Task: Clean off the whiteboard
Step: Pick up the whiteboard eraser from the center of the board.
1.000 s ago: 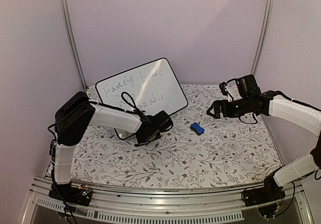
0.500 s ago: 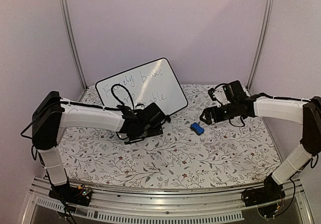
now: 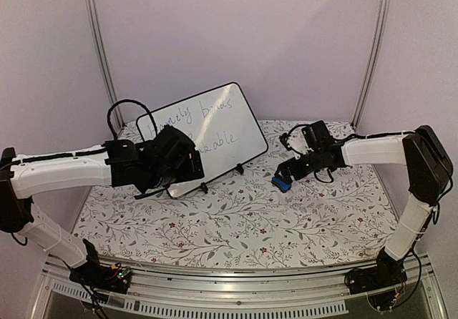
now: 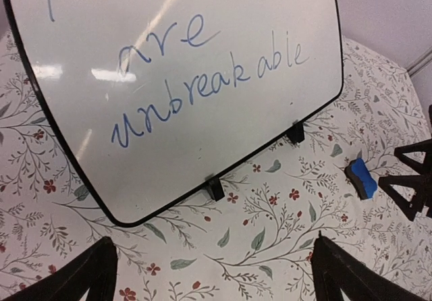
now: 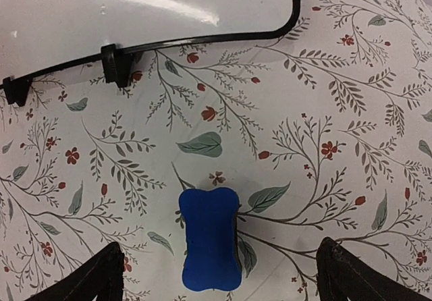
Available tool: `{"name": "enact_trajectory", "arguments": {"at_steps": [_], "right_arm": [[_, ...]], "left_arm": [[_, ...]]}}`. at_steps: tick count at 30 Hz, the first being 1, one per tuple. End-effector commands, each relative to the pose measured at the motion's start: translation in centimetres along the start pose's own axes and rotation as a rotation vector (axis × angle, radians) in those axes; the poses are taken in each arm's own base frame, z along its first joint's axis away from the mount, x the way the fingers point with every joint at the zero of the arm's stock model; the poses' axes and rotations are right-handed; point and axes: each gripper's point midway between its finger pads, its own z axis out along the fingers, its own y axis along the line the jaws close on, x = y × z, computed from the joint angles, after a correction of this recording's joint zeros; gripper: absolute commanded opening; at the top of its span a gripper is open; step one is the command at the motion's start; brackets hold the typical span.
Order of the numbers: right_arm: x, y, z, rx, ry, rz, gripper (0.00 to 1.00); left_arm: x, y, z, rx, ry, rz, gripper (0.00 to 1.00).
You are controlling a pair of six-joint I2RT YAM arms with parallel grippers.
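Observation:
The whiteboard [image 3: 215, 122] leans tilted at the back of the table on small black clip feet, with dark handwriting on it [image 4: 182, 58]. Its lower edge crosses the top of the right wrist view [image 5: 135, 11]. My left gripper [image 3: 187, 167] hangs open in front of the board's lower left corner, holding nothing [image 4: 212, 241]. A small blue eraser [image 3: 281, 184] lies on the cloth to the right of the board [image 4: 361, 179]. My right gripper [image 3: 285, 173] is open just above it, a finger on each side of the eraser [image 5: 209, 239] without touching it.
A floral tablecloth [image 3: 236, 226] covers the table. Metal frame posts [image 3: 100, 47] stand at the back corners against pale walls. A black cable loop [image 3: 125, 108] rises from the left arm near the board's left edge.
My left gripper opened and drew back leftward from the middle of the table to the board's lower left. The right gripper moved left and down over the eraser.

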Motion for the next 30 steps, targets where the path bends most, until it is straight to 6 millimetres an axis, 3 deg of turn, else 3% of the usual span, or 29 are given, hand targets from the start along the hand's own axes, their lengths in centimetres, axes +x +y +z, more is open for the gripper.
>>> {"name": "enact_trajectory", "arguments": {"at_steps": [1, 5, 13, 25, 30], "right_arm": [[1.1, 0.8, 1.9, 0.015, 0.054, -0.064, 0.96], [2.1, 0.8, 3.2, 0.035, 0.095, -0.080, 0.93], [3.6, 0.7, 4.5, 0.033, 0.132, -0.081, 0.80], [3.9, 0.8, 5.5, 0.021, 0.115, -0.100, 0.53], [3.9, 0.7, 5.8, 0.026, 0.125, -0.097, 0.49]], "left_arm": [[-0.7, 4.9, -1.8, -0.077, -0.035, -0.015, 1.00], [-2.0, 7.5, -3.1, -0.081, -0.087, -0.086, 1.00], [-3.4, 9.7, -4.0, -0.094, -0.104, -0.113, 1.00], [-3.8, 10.8, -4.3, -0.094, -0.112, -0.145, 1.00], [-3.8, 11.0, -4.4, -0.090, -0.116, -0.155, 1.00]]}}
